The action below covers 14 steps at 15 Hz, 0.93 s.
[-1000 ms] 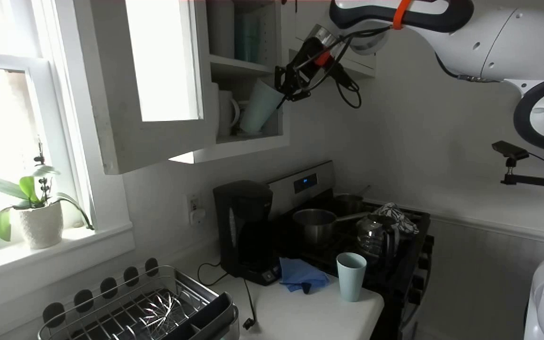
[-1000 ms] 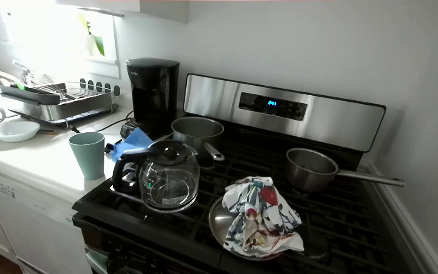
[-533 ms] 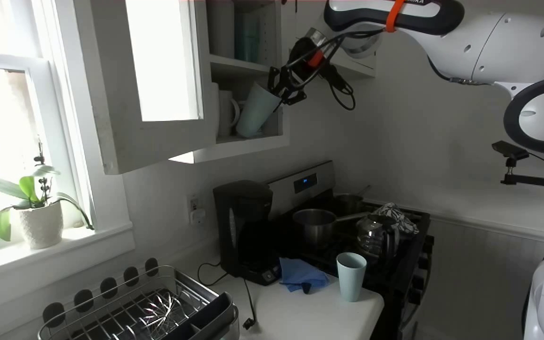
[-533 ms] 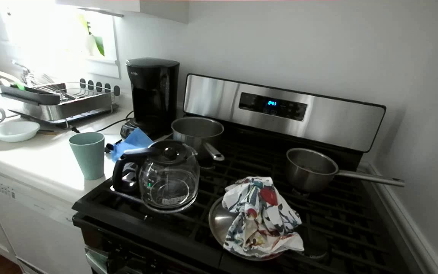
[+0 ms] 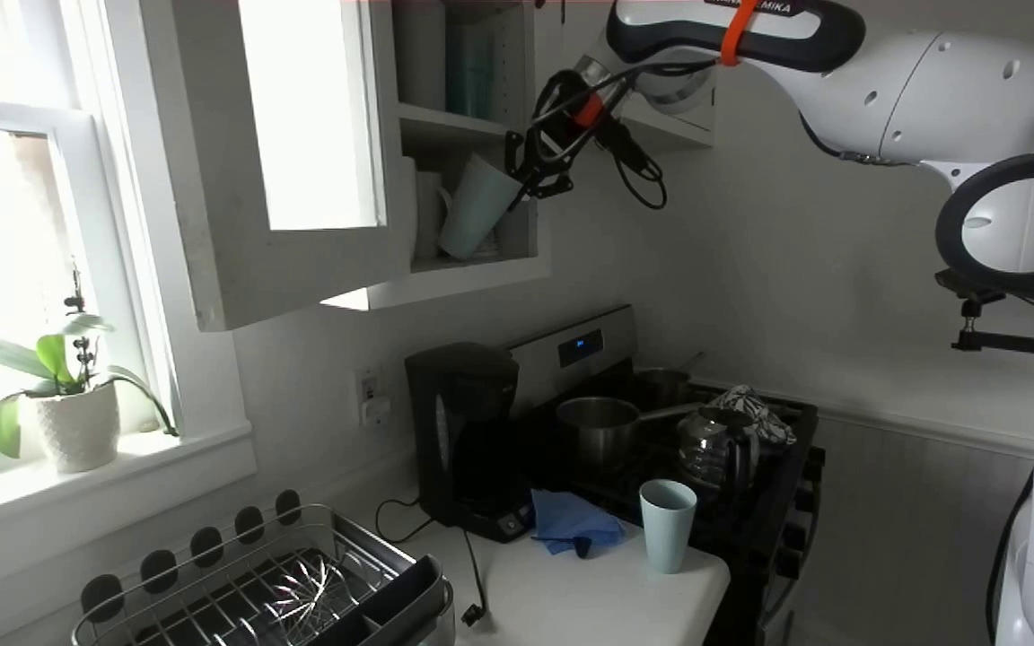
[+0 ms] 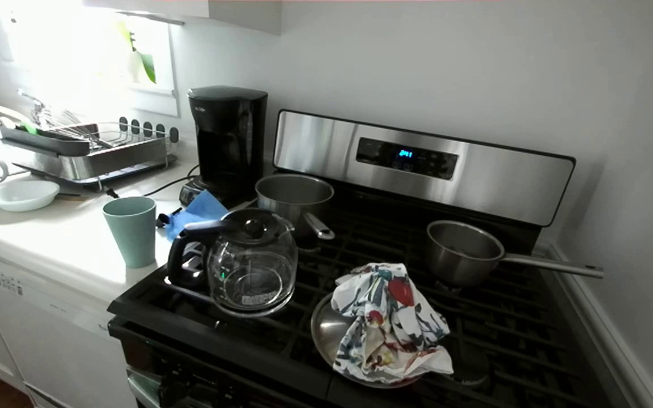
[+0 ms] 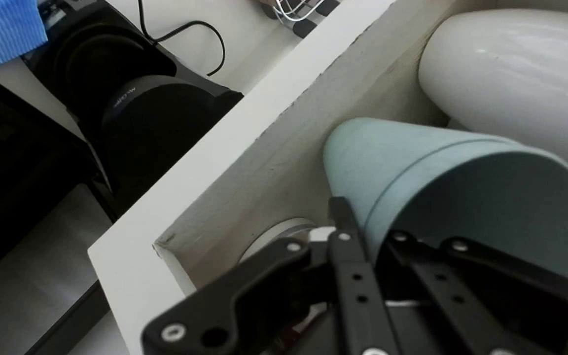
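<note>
The arm (image 5: 943, 99) wears smooth white shells marked by a thin dark seam (image 5: 906, 101) and small round screw recesses. A black ring (image 5: 950, 224) frames a white joint cap (image 5: 1020, 235). Black trim (image 5: 795, 56) bears pale lettering (image 5: 773, 7), crossed by an orange strap (image 5: 736, 34). Black cables (image 5: 674, 68) loop past a silver collar (image 5: 595, 69) and red patch (image 5: 589, 110). The black pincer (image 7: 369, 227) shows silver screws (image 7: 173, 332) and round holes (image 7: 362, 299).

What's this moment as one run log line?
pincer: shut on pale cup | pose: tilted, base inside cabinet | second cup: upright on counter
</note>
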Available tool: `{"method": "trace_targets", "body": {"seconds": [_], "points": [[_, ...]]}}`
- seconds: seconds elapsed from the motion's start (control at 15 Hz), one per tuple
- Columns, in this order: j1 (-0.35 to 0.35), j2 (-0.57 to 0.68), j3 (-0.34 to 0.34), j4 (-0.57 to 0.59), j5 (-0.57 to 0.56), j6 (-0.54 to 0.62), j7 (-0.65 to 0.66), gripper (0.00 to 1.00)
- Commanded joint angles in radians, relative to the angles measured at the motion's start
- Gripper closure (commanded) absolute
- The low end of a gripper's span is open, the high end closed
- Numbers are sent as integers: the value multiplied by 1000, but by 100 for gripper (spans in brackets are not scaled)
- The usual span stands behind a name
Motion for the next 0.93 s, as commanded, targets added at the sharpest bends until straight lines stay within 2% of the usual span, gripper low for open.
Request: {"method": "trace_targets", "body": {"seconds": [0.0, 0.33, 0.67, 0.87], "points": [[-2, 49, -2, 102, 4, -94, 95, 98], [-3, 77, -6, 197, -18, -199, 165, 98], [20, 103, 2, 263, -197, -220, 122, 98], [39, 127, 8, 297, -282, -220, 90, 92]]}}
